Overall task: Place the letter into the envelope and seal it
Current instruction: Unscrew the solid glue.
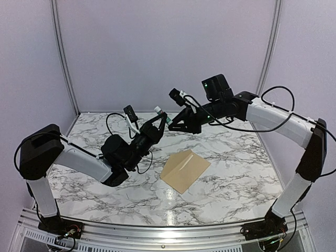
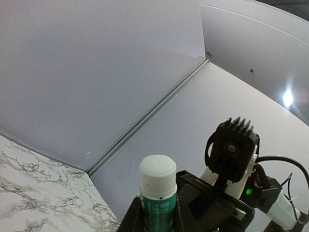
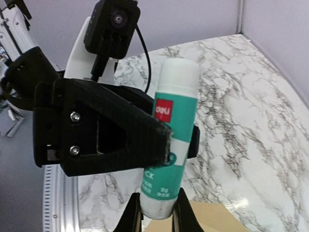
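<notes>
Against pale lilac walls, the left pincer (image 3: 179, 141) clamps a green-and-white glue stick (image 3: 176, 113) at mid-body, while the right pincer (image 3: 158, 212) pinches its base. Below them and nearer the arm bases, the tan envelope (image 1: 185, 170) lies flat on the marble bench (image 1: 236, 152), well apart from both.

Matt brown kraft-paper envelope (image 1: 185, 170), glossy marble-patterned table (image 1: 236, 152), smooth glue stick (image 3: 177, 113), seemingly plastic, with glossy printed label
</notes>
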You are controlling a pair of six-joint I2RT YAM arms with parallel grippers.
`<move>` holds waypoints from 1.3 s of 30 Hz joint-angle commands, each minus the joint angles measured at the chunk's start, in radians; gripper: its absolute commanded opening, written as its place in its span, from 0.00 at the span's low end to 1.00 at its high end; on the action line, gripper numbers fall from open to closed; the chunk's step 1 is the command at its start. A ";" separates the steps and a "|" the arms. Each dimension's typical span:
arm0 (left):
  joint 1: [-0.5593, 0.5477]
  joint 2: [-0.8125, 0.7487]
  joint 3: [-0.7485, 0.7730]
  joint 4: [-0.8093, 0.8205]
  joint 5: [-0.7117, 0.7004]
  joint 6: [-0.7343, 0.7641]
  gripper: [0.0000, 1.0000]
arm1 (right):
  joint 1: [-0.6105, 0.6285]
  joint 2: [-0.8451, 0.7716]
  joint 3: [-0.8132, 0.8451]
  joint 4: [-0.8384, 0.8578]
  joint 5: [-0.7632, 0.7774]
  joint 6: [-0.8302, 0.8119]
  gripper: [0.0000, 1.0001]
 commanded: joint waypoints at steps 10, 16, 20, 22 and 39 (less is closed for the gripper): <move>0.002 -0.009 0.003 -0.026 0.040 0.004 0.00 | -0.104 0.028 -0.134 0.518 -0.737 0.571 0.18; 0.002 -0.026 -0.002 -0.026 0.026 0.021 0.00 | -0.107 0.008 -0.102 0.208 -0.565 0.282 0.31; 0.002 -0.034 -0.007 -0.026 0.013 0.034 0.00 | -0.100 -0.031 -0.091 0.060 -0.254 0.085 0.36; 0.002 -0.034 -0.007 -0.026 0.009 0.037 0.00 | -0.084 -0.053 -0.096 0.041 -0.085 0.041 0.36; 0.002 -0.029 -0.009 -0.026 -0.017 0.031 0.00 | 0.135 -0.023 0.015 0.015 0.414 -0.077 0.39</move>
